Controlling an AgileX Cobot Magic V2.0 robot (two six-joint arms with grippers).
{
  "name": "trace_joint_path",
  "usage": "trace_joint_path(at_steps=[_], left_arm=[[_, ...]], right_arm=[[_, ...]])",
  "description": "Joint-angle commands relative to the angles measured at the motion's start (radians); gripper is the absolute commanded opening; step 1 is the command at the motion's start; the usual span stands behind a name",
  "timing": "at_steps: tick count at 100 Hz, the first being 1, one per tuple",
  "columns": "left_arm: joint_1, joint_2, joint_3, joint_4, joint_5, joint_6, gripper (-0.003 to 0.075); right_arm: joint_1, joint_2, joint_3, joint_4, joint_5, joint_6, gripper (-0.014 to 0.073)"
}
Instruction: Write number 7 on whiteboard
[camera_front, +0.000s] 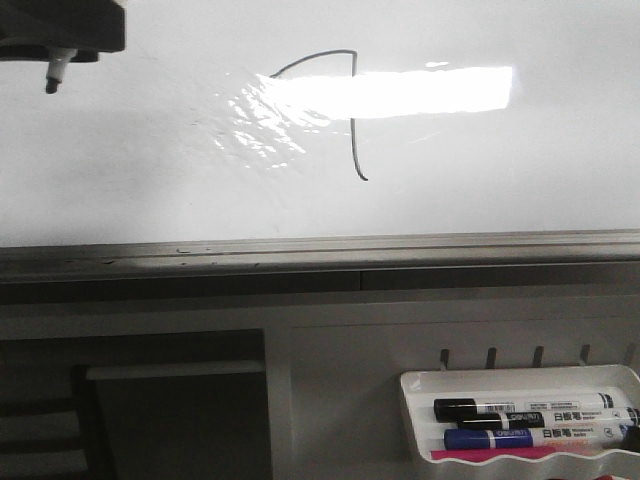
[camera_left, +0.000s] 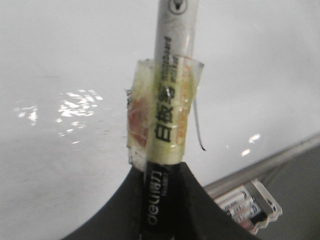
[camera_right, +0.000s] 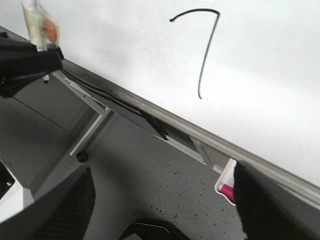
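Starting at the left, we are holding a marker (camera_front: 55, 70) in our left fingers (camera_left: 160, 200), which are clamped on its dark barrel; a wrap of yellowish tape (camera_left: 162, 117) is binding the barrel, presumably to thicken it for a firmer grip. In the front view its tip is hanging at the upper left, well apart from the drawn line, and we judge it is clear of the whiteboard (camera_front: 120, 180) — a pose that suits a finished stroke rather than one in progress. Moving right, the number 7 (camera_front: 352, 110) is sitting near the middle of the board, its curved top joining a long downstroke with a small hook, partly washed out by a bright bar of glare (camera_front: 400, 92). Below the board's grey edge strip (camera_front: 320, 248), at the lower right, a white tray (camera_front: 420, 385) is hanging on hooks and holding spare markers — a black-capped one (camera_front: 520, 408), a blue one (camera_front: 510, 438) and something pink (camera_front: 500, 453) at the front. Our right fingers (camera_right: 160, 220) are showing only as dark shapes standing apart, gripping nothing.
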Motion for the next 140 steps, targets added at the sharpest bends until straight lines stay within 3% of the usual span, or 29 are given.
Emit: trace_joint_path(at_steps=[1,24,62,117,129,140], left_arm=[[0.015,0.001,-0.011,-0.095,-0.127,-0.012,-0.0020],[0.015,0.123,-0.020,-0.108,-0.316,-0.015,-0.0020],[0.024,0.343,-0.121,-0.099,-0.317,-0.015,-0.0020],[0.057,0.385,-0.124,-0.087,-0.335,-0.015,-0.0018],[0.057,0.385,-0.124,-0.087,-0.335,-0.015,0.0073],[0.057,0.383,-0.124,-0.087,-0.335,-0.015,0.0265]], right_arm=[[-0.028,-0.039,-0.012,0.033,-0.006,0.005,0.0512],[-0.028,-0.054,0.027,0.039,-0.008,0.005,0.0512],[-0.028,-0.054,0.038,0.040,-0.012,0.005,0.0512],[-0.028,-0.054,0.038,0.048,-0.009,0.005,0.0512],[-0.028,-0.054,0.038,0.048,-0.003,0.005,0.0512],[-0.028,-0.054,0.038,0.048,-0.002,0.005,0.0512]])
